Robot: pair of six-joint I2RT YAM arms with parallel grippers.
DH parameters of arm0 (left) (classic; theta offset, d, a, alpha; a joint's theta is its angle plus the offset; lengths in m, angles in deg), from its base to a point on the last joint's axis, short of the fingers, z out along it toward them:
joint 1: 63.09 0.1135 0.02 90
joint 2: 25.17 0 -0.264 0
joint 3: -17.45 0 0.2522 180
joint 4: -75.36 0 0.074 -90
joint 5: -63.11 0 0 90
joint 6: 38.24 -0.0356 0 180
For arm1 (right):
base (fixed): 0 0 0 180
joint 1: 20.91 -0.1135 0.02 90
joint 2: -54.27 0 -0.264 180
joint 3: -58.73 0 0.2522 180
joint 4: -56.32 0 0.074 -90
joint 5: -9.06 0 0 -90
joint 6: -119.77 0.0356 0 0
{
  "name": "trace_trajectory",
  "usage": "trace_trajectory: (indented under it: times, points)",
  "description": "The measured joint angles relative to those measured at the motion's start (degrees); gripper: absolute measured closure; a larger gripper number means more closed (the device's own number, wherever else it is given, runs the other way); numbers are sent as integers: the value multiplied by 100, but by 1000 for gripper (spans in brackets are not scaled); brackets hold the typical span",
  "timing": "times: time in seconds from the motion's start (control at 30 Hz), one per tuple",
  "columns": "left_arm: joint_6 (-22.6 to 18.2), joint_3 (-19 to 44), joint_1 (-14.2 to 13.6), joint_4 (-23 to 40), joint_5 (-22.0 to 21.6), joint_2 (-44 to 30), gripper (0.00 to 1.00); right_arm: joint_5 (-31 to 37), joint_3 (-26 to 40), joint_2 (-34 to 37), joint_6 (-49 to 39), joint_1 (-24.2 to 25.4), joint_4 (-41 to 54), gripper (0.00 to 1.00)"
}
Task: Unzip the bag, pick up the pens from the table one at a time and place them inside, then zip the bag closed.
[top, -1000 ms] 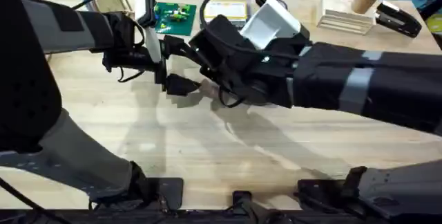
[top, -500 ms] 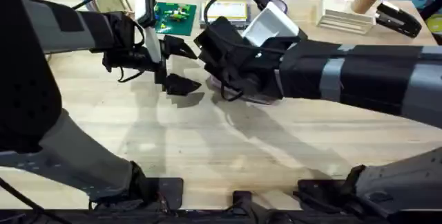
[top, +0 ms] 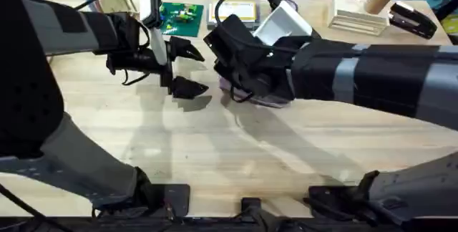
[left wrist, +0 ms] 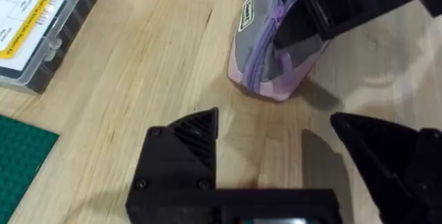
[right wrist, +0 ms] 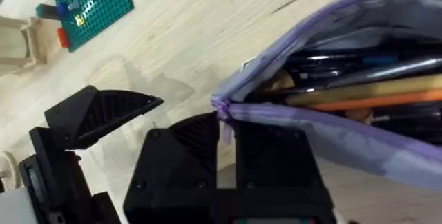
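Since the right gripper [right wrist: 228,124] is closing on the zipper pull at one end of the bag [left wrist: 273,51], the pull could be lost if it is tugged at an angle, or the unheld bag could be dragged along the table [top: 236,160]. The left gripper [left wrist: 276,165] is spread wide just beside the bag, holding nothing. The lilac-and-grey bag is seen gaping, with pens [right wrist: 366,92] packed inside.
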Motion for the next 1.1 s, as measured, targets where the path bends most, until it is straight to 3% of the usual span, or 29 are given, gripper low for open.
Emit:
trace_trajectory:
  times: [0.27,0.73,1.1]
  points:
    - [-2,0,0,4,0,2,7,-4,0,0,-2,0,-25,966]
    - [0,0,0,2,0,0,8,-252,0,-26,-3,7,-34,969]
    - [-2,0,0,4,0,0,8,-505,-2,-688,-7,52,5,969]
